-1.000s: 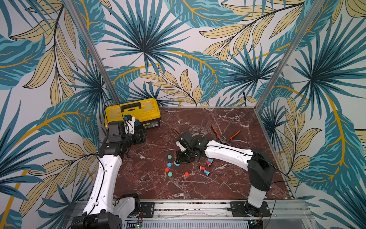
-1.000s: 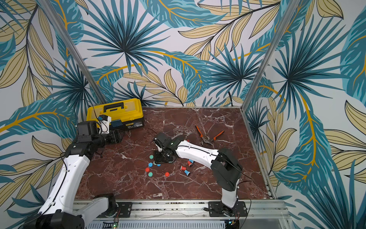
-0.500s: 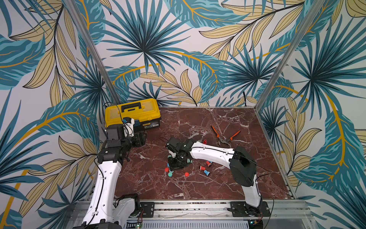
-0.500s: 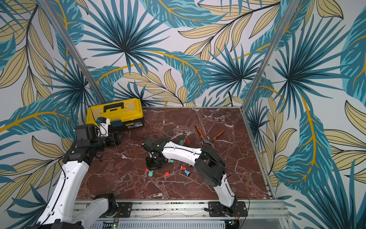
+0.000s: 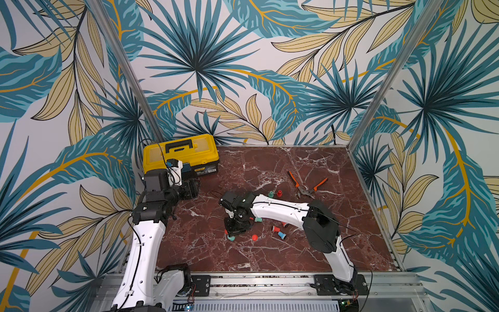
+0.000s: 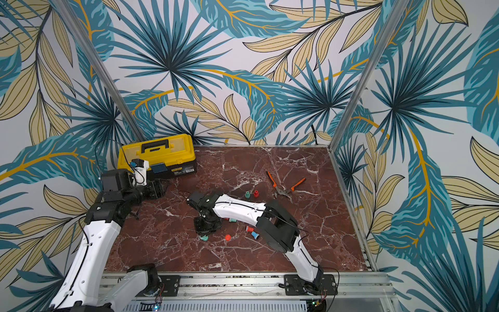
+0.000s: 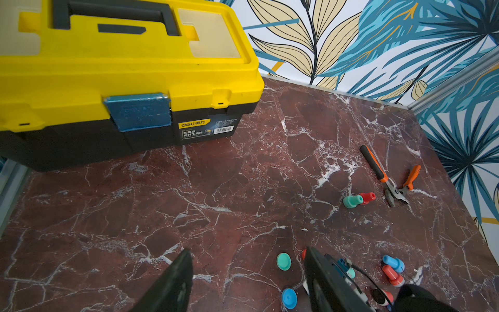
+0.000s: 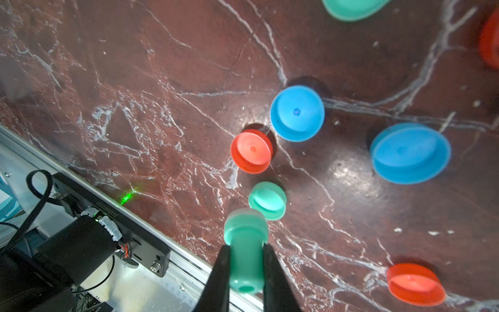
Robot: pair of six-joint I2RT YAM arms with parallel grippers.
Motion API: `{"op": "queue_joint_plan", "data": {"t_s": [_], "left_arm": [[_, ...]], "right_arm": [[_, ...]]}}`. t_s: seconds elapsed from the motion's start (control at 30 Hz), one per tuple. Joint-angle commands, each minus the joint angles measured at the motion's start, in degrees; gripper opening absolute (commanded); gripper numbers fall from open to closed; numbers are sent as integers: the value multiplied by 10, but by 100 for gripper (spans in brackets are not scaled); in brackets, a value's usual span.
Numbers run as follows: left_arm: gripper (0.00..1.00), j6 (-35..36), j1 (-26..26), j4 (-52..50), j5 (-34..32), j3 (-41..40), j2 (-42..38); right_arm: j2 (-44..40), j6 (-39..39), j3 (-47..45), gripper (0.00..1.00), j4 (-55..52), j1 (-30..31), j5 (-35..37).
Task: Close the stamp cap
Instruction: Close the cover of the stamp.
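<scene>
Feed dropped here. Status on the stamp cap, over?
Right hand shut on green stamp. Left hand open, empty, by toolbox. Green cap loose on table, near stamp, not on. Red cap close beside it.

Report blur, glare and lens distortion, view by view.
Right wrist: the held green stamp and one blue cap are soft; a glare patch sits on the marble table. Left wrist: the yellow toolbox bows from the wide lens. Both top views: evenly lit, sharp.
</scene>
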Motion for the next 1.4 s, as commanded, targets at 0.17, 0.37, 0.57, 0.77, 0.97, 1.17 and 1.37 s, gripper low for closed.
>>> {"op": "queue_joint_plan", "data": {"t_s": [0.17, 0.37, 0.57, 0.77, 0.97, 1.17, 1.37], "left_arm": [[68, 0, 6, 13, 11, -7, -7], [68, 0, 7, 14, 13, -6, -3], [68, 0, 7, 14, 16, -7, 0], [68, -1, 8, 14, 20, -6, 3], [68, 0, 8, 14, 20, -7, 3], [68, 0, 7, 14, 21, -6, 6], [68, 0, 7, 15, 22, -6, 8]], "right_arm": [[34, -15, 20, 0, -35, 3, 16], [43, -28, 14, 0, -68, 3, 35], [25, -51, -18, 0, -128, 4, 72], [24, -82, -30, 0, -196, 9, 103], [67, -94, 0, 0, -230, 23, 132], [123, -96, 39, 0, -236, 43, 133], [133, -90, 17, 0, -205, 46, 107]]}}
